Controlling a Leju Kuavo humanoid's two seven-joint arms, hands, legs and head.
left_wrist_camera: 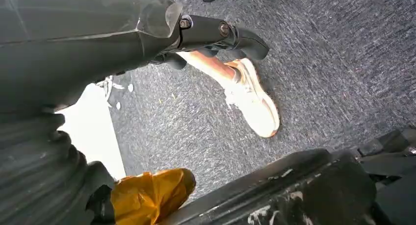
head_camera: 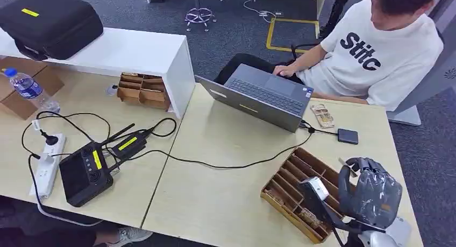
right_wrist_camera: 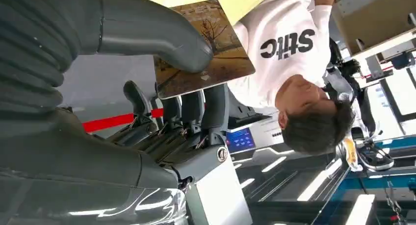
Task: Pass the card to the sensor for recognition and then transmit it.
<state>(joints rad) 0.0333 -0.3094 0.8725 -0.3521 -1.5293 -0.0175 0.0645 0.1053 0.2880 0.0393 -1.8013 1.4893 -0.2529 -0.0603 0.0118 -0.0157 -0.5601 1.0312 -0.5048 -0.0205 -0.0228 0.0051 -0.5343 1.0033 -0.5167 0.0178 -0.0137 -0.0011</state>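
Right hand (head_camera: pixel 371 196), nearest the viewer at the desk's (head_camera: pixel 215 204) near right corner, is gripping the card (right_wrist_camera: pixel 206 43): in the right wrist view the thick grey thumb (right_wrist_camera: pixel 162 38) is pressing on one face of the card while the darker fingers (right_wrist_camera: pixel 196 107) are lying along the other face. The card is showing a brownish printed picture with bare trees, and is being held above the wooden divided tray (head_camera: pixel 298 190), which is lying at an angle on the desk just beside the hand. Left hand (left_wrist_camera: pixel 73 48) is hanging beside the desk over grey carpet (left_wrist_camera: pixel 343 63), near a person's white shoe (left_wrist_camera: pixel 252 102); whether its fingers are apart or together cannot be told.

Further in, a black cable (head_camera: pixel 231 163) is running across the desk from a black handheld controller (head_camera: pixel 86 174) and a white power strip (head_camera: pixel 47 163) on the left toward a small black box (head_camera: pixel 348 136) on the right. Beyond the cable an open grey laptop (head_camera: pixel 263 96) is standing at the desk's far edge, with a seated person in a white shirt (head_camera: pixel 376 48) resting a hand on it. Farthest left, a water bottle (head_camera: pixel 29 88), a second wooden tray (head_camera: pixel 142 91) and a black case (head_camera: pixel 48 21) on a white shelf (head_camera: pixel 134 50) are lying well apart from the card.
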